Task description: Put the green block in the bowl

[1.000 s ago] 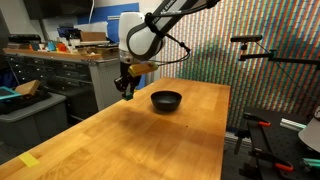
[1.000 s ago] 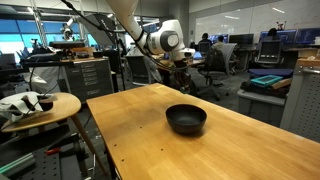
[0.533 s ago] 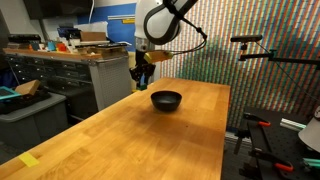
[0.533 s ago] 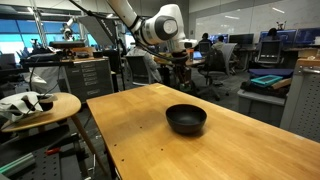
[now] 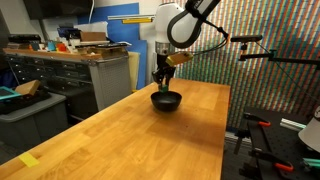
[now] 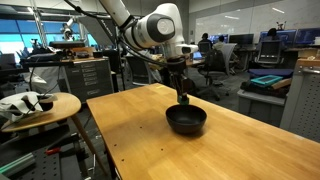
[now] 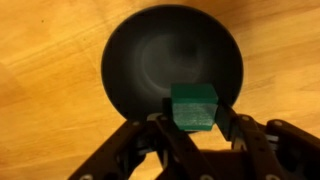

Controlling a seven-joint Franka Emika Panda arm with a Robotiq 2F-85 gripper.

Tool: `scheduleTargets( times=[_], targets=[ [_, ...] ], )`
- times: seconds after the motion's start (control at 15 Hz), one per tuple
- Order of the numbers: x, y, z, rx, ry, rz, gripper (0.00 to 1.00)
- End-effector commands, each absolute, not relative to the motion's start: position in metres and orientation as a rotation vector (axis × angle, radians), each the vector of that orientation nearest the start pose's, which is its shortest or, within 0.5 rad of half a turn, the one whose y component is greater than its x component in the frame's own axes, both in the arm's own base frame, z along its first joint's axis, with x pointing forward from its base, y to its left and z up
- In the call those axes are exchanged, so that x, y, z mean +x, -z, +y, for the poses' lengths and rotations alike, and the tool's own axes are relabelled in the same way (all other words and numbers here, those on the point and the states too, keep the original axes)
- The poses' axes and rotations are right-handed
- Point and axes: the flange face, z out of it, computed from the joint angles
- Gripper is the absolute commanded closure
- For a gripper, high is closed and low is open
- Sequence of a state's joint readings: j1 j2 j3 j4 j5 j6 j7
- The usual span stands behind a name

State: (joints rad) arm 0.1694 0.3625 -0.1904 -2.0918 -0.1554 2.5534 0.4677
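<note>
The green block is a small dark green cube held between my gripper's fingers. The gripper is shut on it, right above the near rim of the black glossy bowl. In both exterior views the gripper hangs just over the bowl, which stands on the wooden table. The block is small but visible in the exterior views.
The wooden table has a yellow tape patch near one corner. A cabinet with clutter stands beside the table, and a round side table holds items.
The arm has carried the gripper with the block sideways and slightly up, from beside the bowl to just above it.
</note>
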Motion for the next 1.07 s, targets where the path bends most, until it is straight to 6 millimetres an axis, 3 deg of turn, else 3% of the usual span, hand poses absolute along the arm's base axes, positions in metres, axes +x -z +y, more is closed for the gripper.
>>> scheduleTargets(
  times=[0.0,0.33,0.67,0.73,0.87,1.0],
  targets=[
    [0.57,-0.237,-0.017,-3.213,0.194,0.597,0.79],
    [0.558,-0.197,-0.025,-3.214,0.234,0.615,0.79],
    [0.56,-0.187,-0.046,-3.18,0.36,0.711,0.79],
    [0.561,-0.189,-0.05,-3.171,0.378,0.727,0.29],
    [0.561,-0.194,-0.055,-3.161,0.412,0.738,0.22],
    [0.562,-0.201,-0.056,-3.15,0.439,0.736,0.06]
  ],
)
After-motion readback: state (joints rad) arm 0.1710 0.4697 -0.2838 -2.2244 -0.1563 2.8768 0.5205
